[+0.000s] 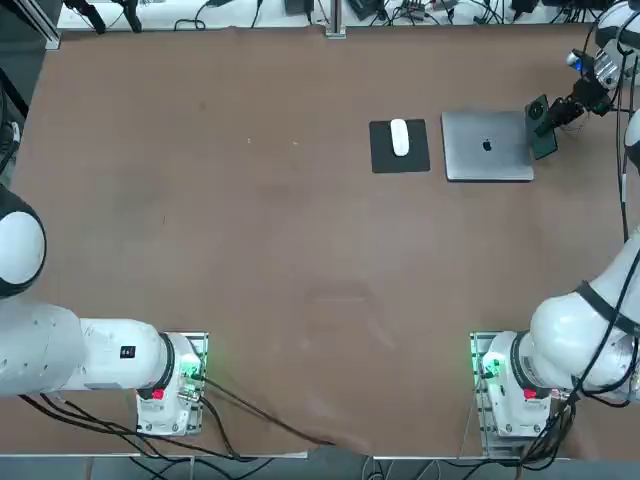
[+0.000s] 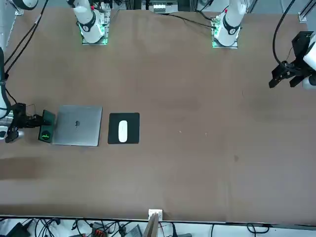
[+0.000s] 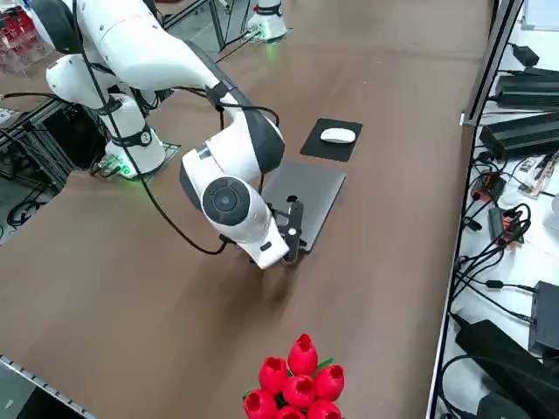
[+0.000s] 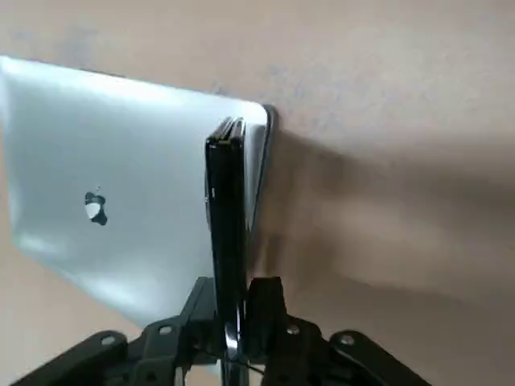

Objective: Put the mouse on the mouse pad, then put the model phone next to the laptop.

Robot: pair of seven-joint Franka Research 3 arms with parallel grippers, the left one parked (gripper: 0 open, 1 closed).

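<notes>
Model phone (image 4: 226, 201): it is held in the air, narrow edge down, beside the laptop (image 1: 480, 150), close to the right side; if they touch, one cannot tell.
Right gripper (image 4: 233, 301): clamped on the phone's flat faces.
Handling: probably light, stiff, rather slippery; hold at middle, with gentle pressure, since the glass-like face may scratch.
Mouse (image 1: 400, 138): rests on the mouse pad (image 1: 381, 158).
Container: clear bin (image 3: 19, 59) with red things (image 3: 19, 28) inside.
</notes>
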